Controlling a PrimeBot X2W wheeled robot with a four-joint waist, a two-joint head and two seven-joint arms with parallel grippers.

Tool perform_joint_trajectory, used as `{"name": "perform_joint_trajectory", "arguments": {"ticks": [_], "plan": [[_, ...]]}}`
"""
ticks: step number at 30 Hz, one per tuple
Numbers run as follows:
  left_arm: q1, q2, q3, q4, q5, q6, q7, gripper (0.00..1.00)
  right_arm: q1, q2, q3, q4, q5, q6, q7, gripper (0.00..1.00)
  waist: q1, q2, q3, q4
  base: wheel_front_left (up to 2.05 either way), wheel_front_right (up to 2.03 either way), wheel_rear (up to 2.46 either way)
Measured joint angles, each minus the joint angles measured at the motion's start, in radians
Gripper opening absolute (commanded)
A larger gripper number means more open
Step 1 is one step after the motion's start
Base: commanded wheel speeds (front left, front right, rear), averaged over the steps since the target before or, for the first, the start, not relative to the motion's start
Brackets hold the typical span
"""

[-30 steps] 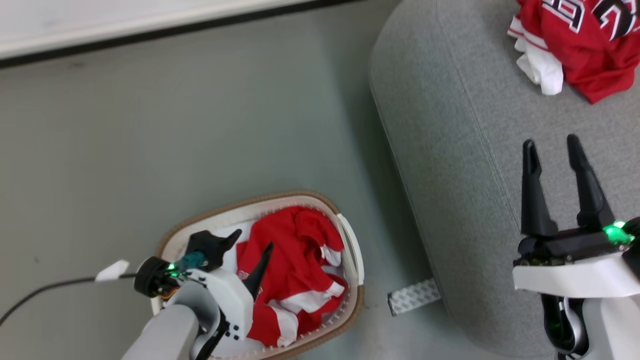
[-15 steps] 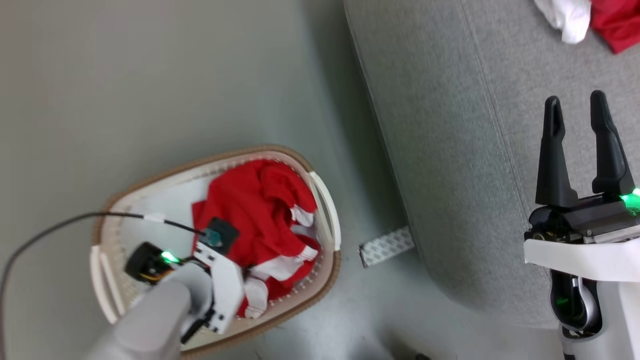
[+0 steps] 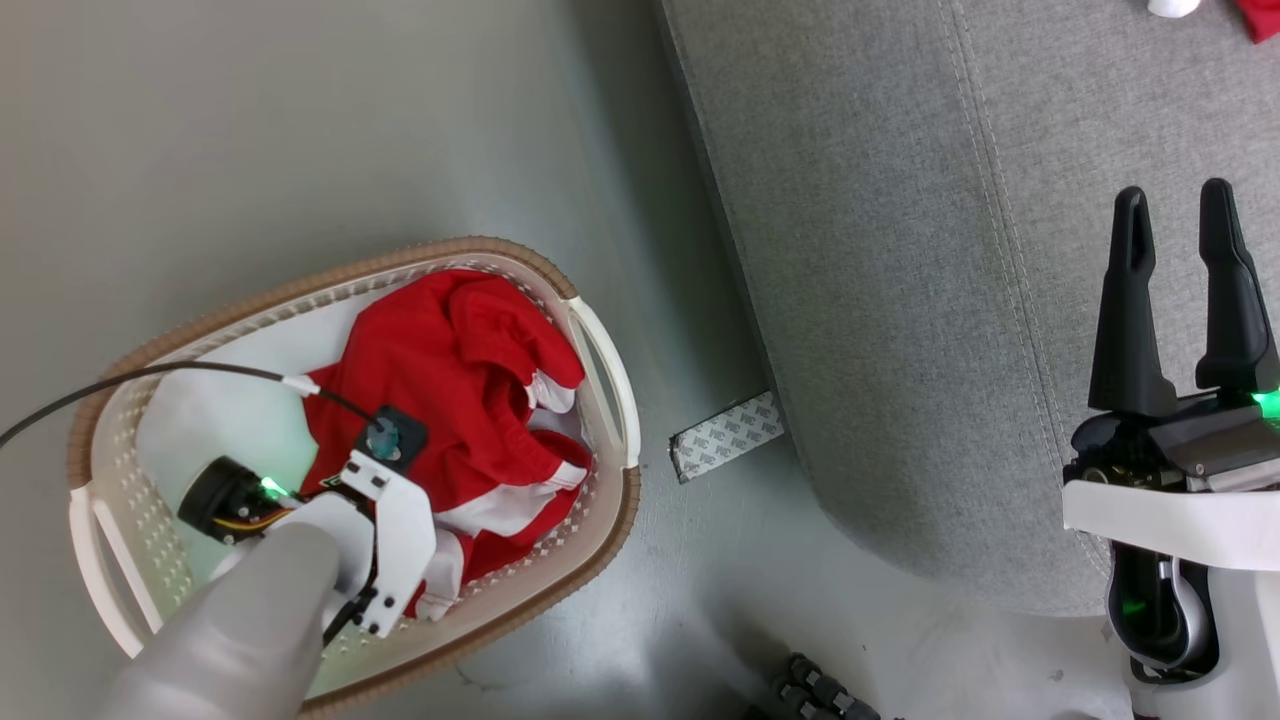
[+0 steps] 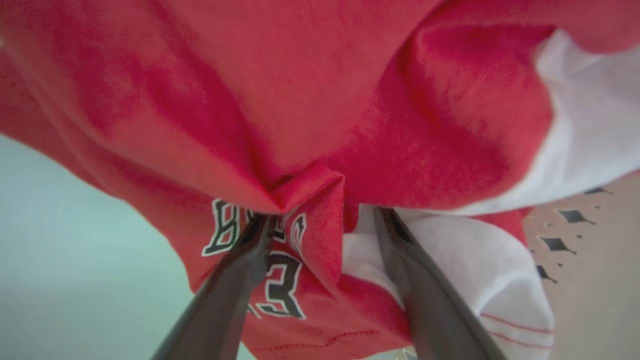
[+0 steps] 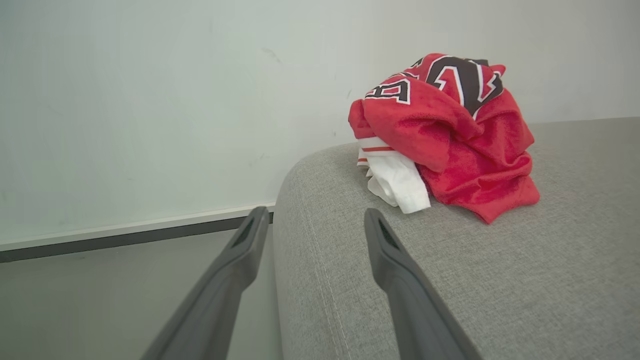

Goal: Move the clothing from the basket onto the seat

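Clothing (image 3: 450,400) partly moved: one bundle (image 5: 445,135) on seat (image 3: 900,300), far right; rest in basket (image 3: 607,375), near left. Left gripper (image 4: 325,220) wide apart astride red fold (image 4: 310,195), ungripped; right gripper (image 3: 1172,195) wide, empty.

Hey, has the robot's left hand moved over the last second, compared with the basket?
Yes. Against the basket, the left hand has gone from over its left part toward the middle and down into the red clothing, open around a fold.
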Motion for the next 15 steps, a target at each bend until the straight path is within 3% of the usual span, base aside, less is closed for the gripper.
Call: {"name": "perform_joint_trajectory", "arguments": {"ticks": [1,2,3,15], "plan": [[-0.005,-0.003,-0.006,0.008,0.0,0.0,-0.001,0.67,0.003,0.0,-0.001,-0.001,0.003,0.0,0.0,1.0,0.0,0.0,0.001,0.0,0.0,0.0,0.0],[-0.009,-0.005,-0.011,0.015,0.0,0.0,-0.005,0.24,0.007,0.0,-0.003,-0.003,0.004,0.0,0.0,1.0,0.0,0.0,0.0,0.0,0.0,0.0,0.0],[-0.011,-0.007,-0.015,0.021,-0.002,0.0,-0.011,0.0,0.011,0.0,-0.005,-0.003,0.005,0.0,0.0,1.0,0.0,0.0,0.0,0.0,0.0,0.0,0.0],[-0.026,-0.021,-0.068,0.056,-0.06,0.0,-0.058,0.0,0.003,0.0,-0.001,0.01,0.006,0.0,0.0,1.0,0.0,0.0,-0.028,-0.007,0.0,0.0,0.0]]}}
